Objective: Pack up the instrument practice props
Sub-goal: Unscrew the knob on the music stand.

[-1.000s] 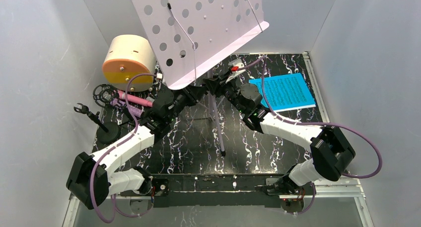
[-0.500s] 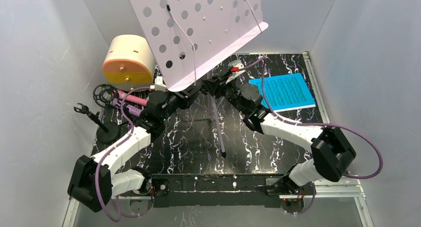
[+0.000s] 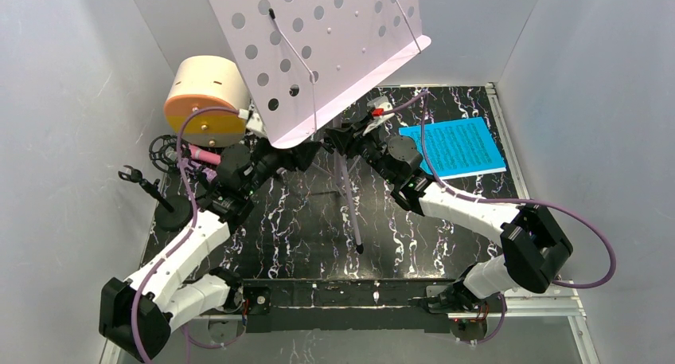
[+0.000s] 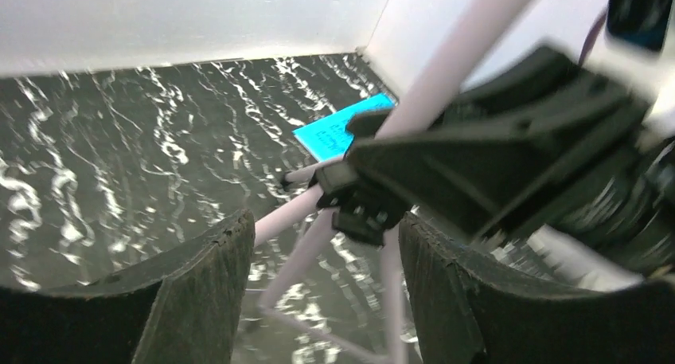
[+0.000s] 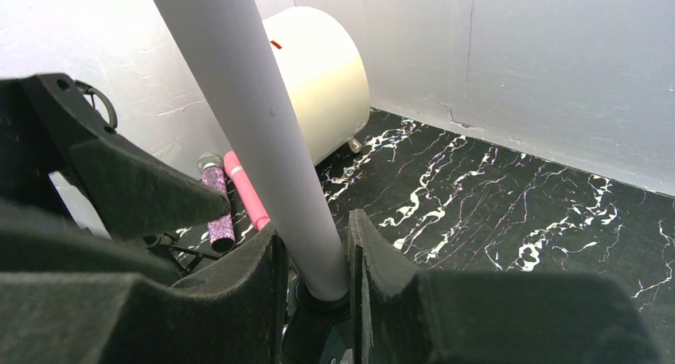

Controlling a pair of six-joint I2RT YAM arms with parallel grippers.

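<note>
The lilac music stand [image 3: 358, 41] is up near the middle of the worktop's [image 3: 302, 221] far edge, its pole clamped in the right hand [image 5: 314, 244]. The left hand [image 4: 322, 228] gapes wide by the stand's legs. The blue sheet music [image 3: 458, 147] lies at the far right corner.

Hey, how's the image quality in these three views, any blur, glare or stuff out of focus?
Left wrist view: motion-smeared, worst at right, where the lilac music stand and dark parts near the lens lose their edges; the sheet music is soft. Right wrist view: sharp, evenly lit, the stand's pole filling the foreground. Top view: crisp, soft even light, no harsh glare.
</note>
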